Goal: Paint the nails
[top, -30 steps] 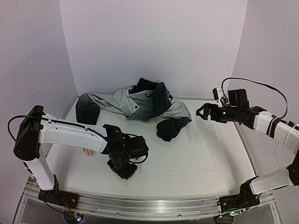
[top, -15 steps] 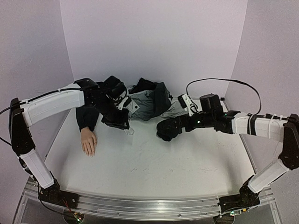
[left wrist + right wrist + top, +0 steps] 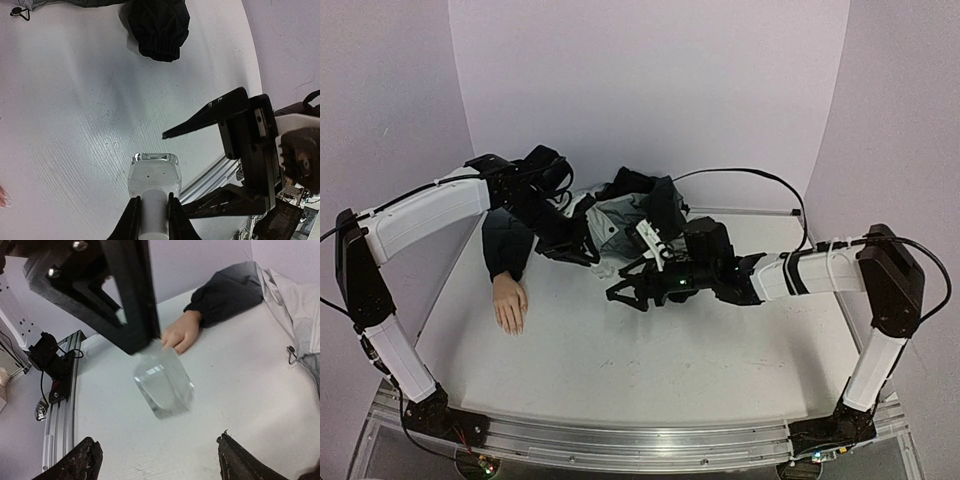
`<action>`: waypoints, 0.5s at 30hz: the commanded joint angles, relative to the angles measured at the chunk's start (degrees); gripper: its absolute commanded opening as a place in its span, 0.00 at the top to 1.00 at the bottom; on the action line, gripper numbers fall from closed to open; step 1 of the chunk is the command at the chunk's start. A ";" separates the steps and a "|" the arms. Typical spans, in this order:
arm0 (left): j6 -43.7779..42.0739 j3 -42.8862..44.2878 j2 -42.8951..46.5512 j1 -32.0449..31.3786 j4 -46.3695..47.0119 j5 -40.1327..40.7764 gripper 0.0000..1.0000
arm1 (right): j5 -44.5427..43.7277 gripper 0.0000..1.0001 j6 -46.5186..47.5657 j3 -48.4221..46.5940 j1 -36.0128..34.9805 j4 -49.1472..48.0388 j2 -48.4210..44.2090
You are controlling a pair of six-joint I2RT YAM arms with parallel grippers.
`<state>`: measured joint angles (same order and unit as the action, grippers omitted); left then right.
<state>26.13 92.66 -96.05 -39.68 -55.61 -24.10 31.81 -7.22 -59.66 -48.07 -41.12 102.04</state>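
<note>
My left gripper (image 3: 590, 256) is shut on the white cap (image 3: 153, 212) of a small clear glass bottle (image 3: 154, 177) and holds it above the table, base pointing away. The bottle also shows in the right wrist view (image 3: 163, 382), tilted. My right gripper (image 3: 628, 293) is open and empty just below and right of the bottle, its fingertips (image 3: 86, 459) wide on either side. The pale mannequin hand (image 3: 510, 303) lies flat at the left, its wrist in a black sleeve (image 3: 225, 294). It also shows in the right wrist view (image 3: 181, 333). Its nails are too small to make out.
A grey-black jacket (image 3: 640, 215) lies crumpled at the back of the table, with a black cuff (image 3: 161, 27) on the white surface. An aluminium rail (image 3: 620, 440) runs along the near edge. Purple walls close in the back and sides.
The left arm swung from the near left up to the back and now holds the bottle. The right gripper came in from the far right, past the black cuff, to just under the bottle.
</note>
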 commanded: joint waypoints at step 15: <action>1.12 -1.24 3.06 0.31 0.05 -7.21 1.00 | 1.23 0.48 2.40 -5.52 -2.24 -13.97 5.14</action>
<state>27.09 91.88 -95.53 -39.68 -55.64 -29.19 31.64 -5.61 -62.00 -50.09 -50.89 106.63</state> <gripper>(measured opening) 0.166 0.548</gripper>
